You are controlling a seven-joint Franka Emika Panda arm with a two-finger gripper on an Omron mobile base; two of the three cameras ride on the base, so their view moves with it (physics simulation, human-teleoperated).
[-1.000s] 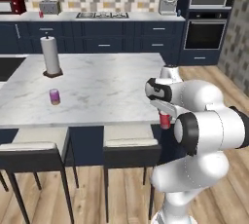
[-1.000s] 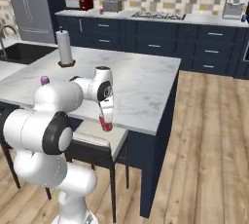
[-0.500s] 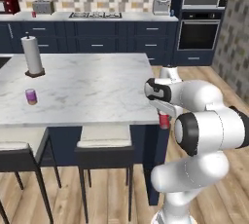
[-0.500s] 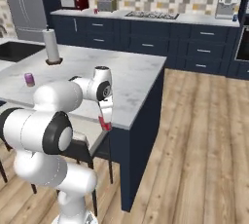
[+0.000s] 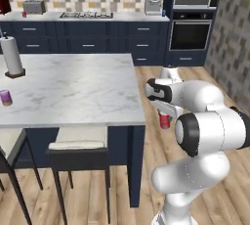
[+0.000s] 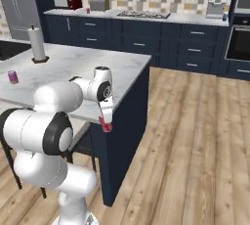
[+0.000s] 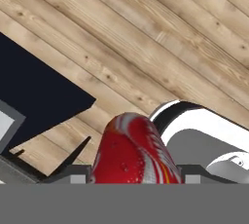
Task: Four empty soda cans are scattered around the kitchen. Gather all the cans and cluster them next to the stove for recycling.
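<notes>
Left base view: the white arm folds in front of the camera with its end effector (image 5: pixel 165 119) pointing down, pinching a red soda can (image 5: pixel 165 121) held in the air off the corner of the marble island surface (image 5: pixel 73 89), above the wood floor (image 5: pixel 146 170). A purple soda can (image 5: pixel 6 97) stands upright near the island's 9 o'clock edge, with the white paper-towel roll (image 5: pixel 11 56) upright at about 12 o'clock from it, well apart. At the far wall the stove (image 5: pixel 86 15) sits on the back surface (image 5: pixel 127 17), toward 12 o'clock from the island; a toaster (image 5: pixel 33 7) stands at 9 o'clock from the stove and a coffee machine (image 5: pixel 153 4) at 3 o'clock. The wall oven (image 5: pixel 190 34) is at 3 o'clock of that.

Right base view: the end effector (image 6: pixel 104 123) hangs beside the island's navy side panel (image 6: pixel 124 136), the red can (image 6: pixel 105 124) clamped between its fingers. The purple can (image 6: pixel 12 77) and paper-towel roll (image 6: pixel 35 44) stand on the island (image 6: pixel 88 67); the stove (image 6: pixel 137 14) lies at 12 o'clock beyond.

Hand view: the red can (image 7: pixel 133 152) sits at 6 o'clock, close to the camera, over floor planks (image 7: pixel 146 47).
</notes>
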